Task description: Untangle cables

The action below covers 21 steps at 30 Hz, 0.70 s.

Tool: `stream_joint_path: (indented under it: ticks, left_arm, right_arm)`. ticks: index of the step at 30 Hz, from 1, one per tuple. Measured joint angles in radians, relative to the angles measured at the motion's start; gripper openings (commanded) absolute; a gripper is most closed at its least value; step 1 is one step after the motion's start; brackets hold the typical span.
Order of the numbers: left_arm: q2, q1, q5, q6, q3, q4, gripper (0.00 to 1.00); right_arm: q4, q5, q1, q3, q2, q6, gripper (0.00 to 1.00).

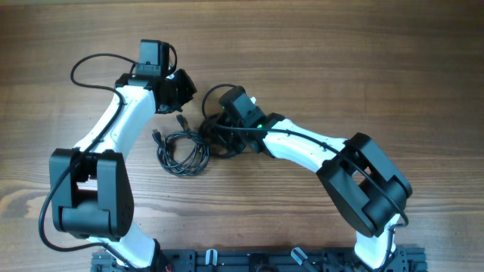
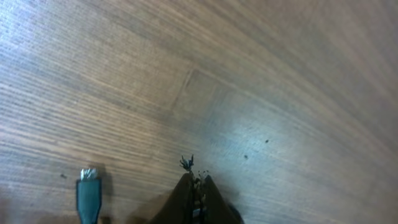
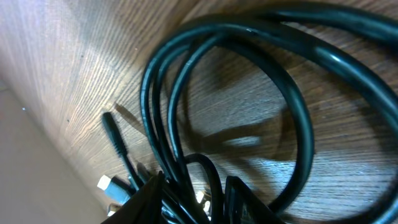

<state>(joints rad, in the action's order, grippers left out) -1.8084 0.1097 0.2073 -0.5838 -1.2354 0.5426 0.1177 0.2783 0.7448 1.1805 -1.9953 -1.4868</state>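
Working the cables (image 1: 183, 151) loose

Lying mid-surface (image 1: 340, 60) as a loose bundle, between both arms. Right tool (image 3: 194, 198) parted astride glossy, rubbery black loops, likely to hook one free; biting or merely straddling, cannot tell. Left tool (image 2: 196, 186) clenched just beside, near a metal-tipped plug (image 2: 89, 194), perhaps pinching a wisp of cord, too blurred to call. Grained matt wood underneath.

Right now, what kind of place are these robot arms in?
Most likely a robot lab or test bench: two robot arms fixed to a black rail at the edge of a wooden table, with a coil of black cables lying between them.
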Motion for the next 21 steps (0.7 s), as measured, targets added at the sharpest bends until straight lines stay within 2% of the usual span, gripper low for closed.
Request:
stream_joint_path:
  ticks: [3, 9, 16, 21]
  left_arm:
    - [0.0, 0.0, 0.016, 0.011, -0.002, 0.08, 0.07]
    - [0.0, 0.0, 0.053, 0.089, -0.005, 0.364, 0.08]
    - [0.0, 0.0, 0.057, 0.119, -0.005, 0.433, 0.1]
    - [0.0, 0.0, 0.056, 0.109, -0.002, 0.433, 0.22]
  right_arm:
    - [-0.002, 0.0, 0.0, 0.0, 0.0, 0.034, 0.36]
    - [-0.003, 0.0, 0.0, 0.0, 0.0, 0.074, 0.36]
    - [-0.004, 0.006, 0.0, 0.0, 0.0, 0.078, 0.36]
    - [-0.004, 0.028, 0.0, 0.0, 0.0, 0.078, 0.36]
